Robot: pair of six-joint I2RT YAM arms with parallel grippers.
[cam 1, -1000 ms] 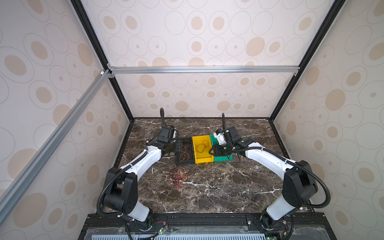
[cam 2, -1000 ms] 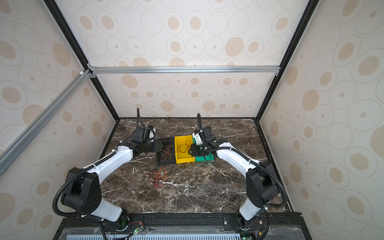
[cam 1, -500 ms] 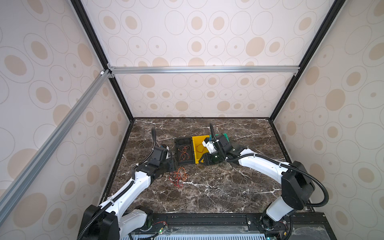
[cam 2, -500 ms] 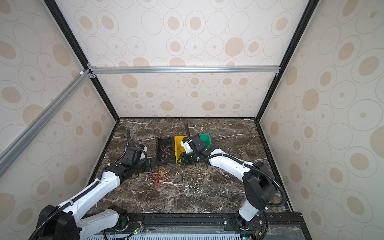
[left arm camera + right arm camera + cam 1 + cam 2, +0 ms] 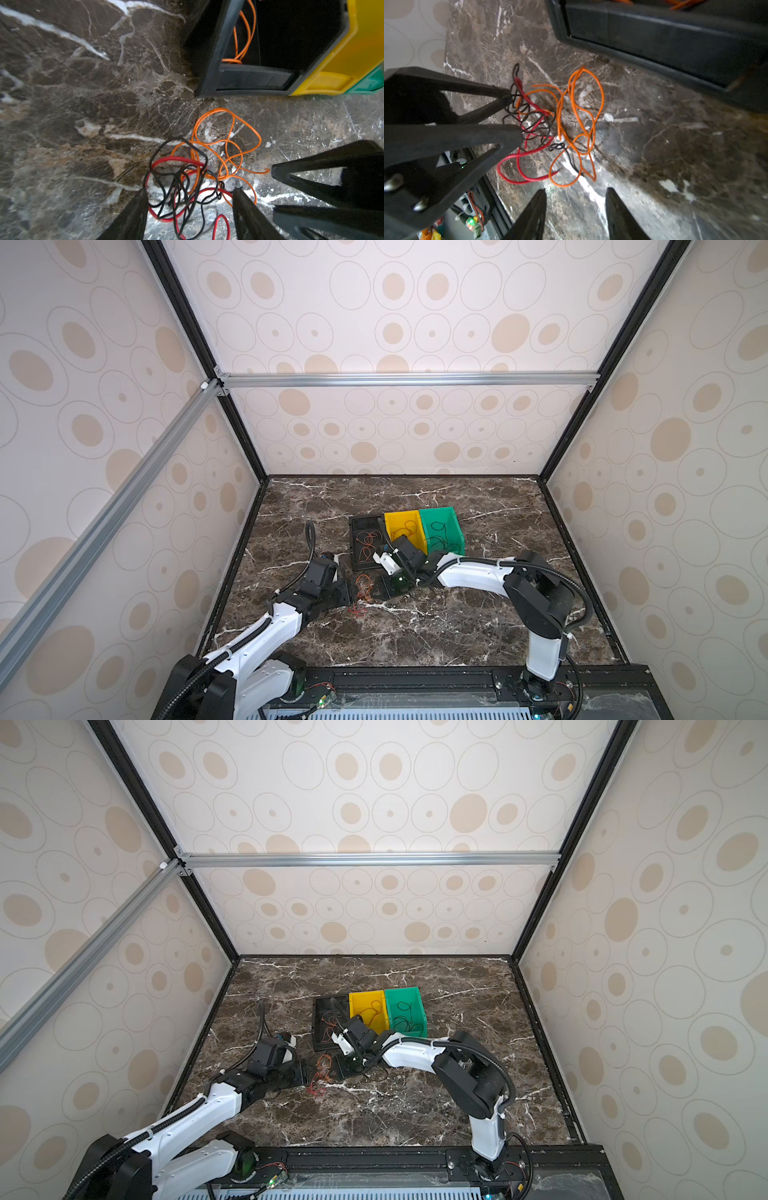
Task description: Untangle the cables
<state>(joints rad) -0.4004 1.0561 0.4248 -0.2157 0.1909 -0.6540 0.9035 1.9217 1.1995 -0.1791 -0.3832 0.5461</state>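
- Progress is being judged as partial: some cables [image 5: 436,533] are lying sorted in three bins, while one knot [image 5: 178,158] is waiting on the desk [image 5: 415,635].
- Orange strands are being kept in the black bin [image 5: 249,79], and black loops in the green bin [image 5: 448,548].
- Thin loops are also being kept in the yellow bin [image 5: 401,515]; they look reddish-orange, but the colour is hard to tell.
- Orange, red and black strands are being shown wound together in the knot, which lies just in front of the black bin, between the two grippers.
- Left gripper [image 5: 189,191] jaws are being held apart, straddling the knot's black-and-red part low over the desk; nothing is being clamped.
- Right gripper [image 5: 575,191] jaws are being held apart too, with nothing between them, just beside the orange loops.
- Pulling the knot apart strand by strand and sorting each cable into a bin is being judged as the work left.
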